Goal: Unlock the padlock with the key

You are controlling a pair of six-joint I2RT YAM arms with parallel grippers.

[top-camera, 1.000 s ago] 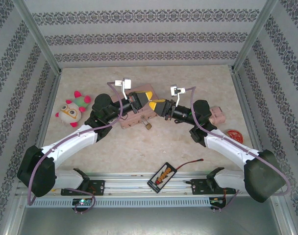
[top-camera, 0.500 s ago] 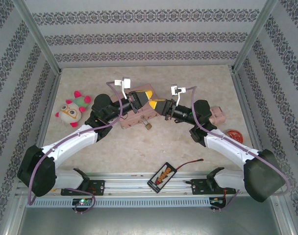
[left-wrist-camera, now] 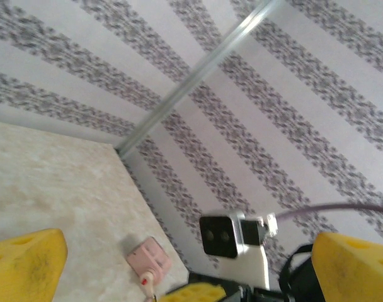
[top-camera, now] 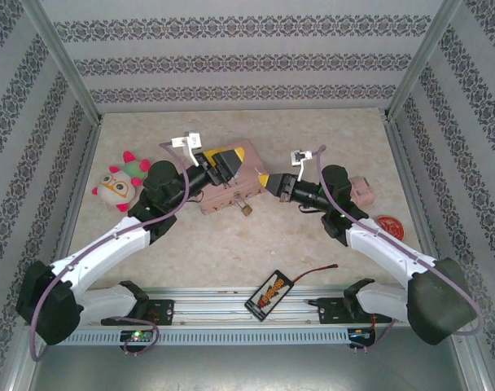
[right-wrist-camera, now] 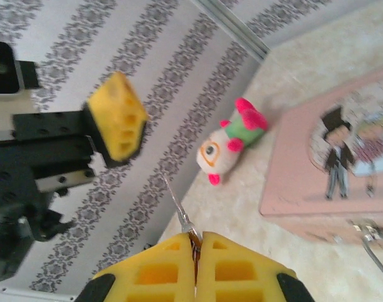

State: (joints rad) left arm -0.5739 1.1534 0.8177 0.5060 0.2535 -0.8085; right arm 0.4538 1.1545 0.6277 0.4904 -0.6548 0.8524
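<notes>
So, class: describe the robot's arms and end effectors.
The left arm and right arm have white shells with black joints. The left end effector and right end effector carry yellow fingers with holes. Purple-grey cables run to white wrist cameras.

Nothing here reads as words or numbers: the pink tin (right-wrist-camera: 292, 170) bears only cartoon figures, and the dark packet's (top-camera: 269, 293) orange print is too small.

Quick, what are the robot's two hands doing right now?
Left gripper: open, holding nothing.
Right gripper: shut, pinching a thin metal piece, apparently the key.
</notes>
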